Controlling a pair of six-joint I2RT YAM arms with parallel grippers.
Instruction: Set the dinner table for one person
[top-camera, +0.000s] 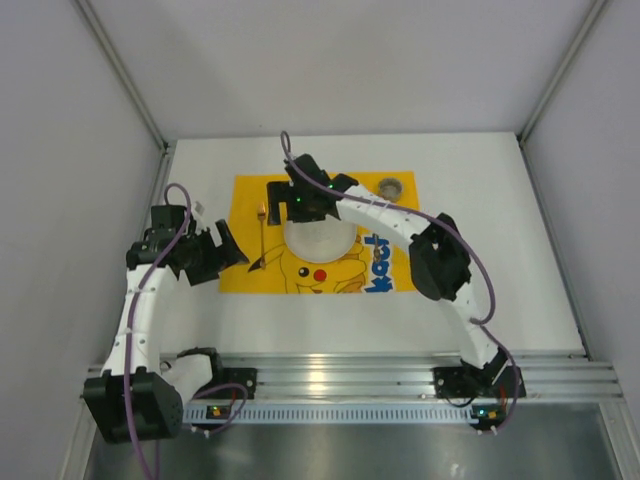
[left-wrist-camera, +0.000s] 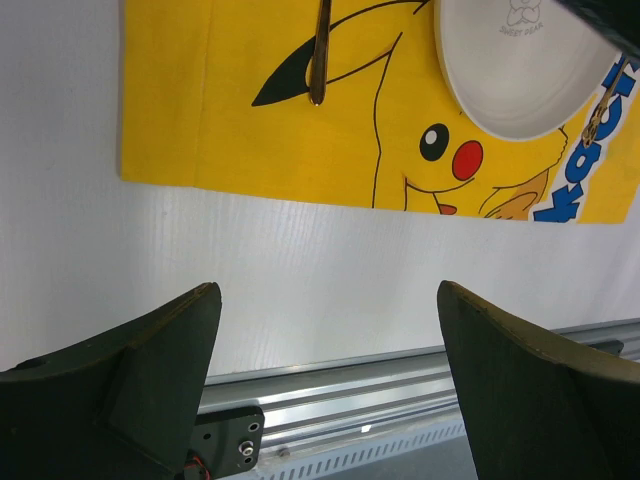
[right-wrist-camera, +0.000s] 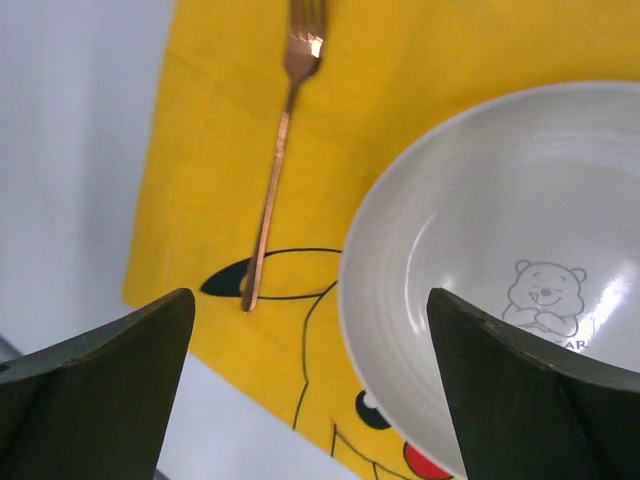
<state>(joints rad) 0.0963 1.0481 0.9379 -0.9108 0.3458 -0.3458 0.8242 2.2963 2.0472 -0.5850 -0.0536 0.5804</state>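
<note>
White shells joined by black joint housings are seen on the left arm (top-camera: 135, 310) and the right arm (top-camera: 395, 218). A purple cable (top-camera: 478, 270) is looped along each. Green lights (top-camera: 300, 207) are lit near the right wrist. The fingers (left-wrist-camera: 130, 390) are dark, matte wedges.

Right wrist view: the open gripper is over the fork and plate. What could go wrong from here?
1. The open right gripper hangs over the fork and the rim of the plate; lowering here might knock the plate or skew the fork.
2. The open left gripper sits near the edge of the yellow mat; snagging the cloth could drag everything on it.
</note>
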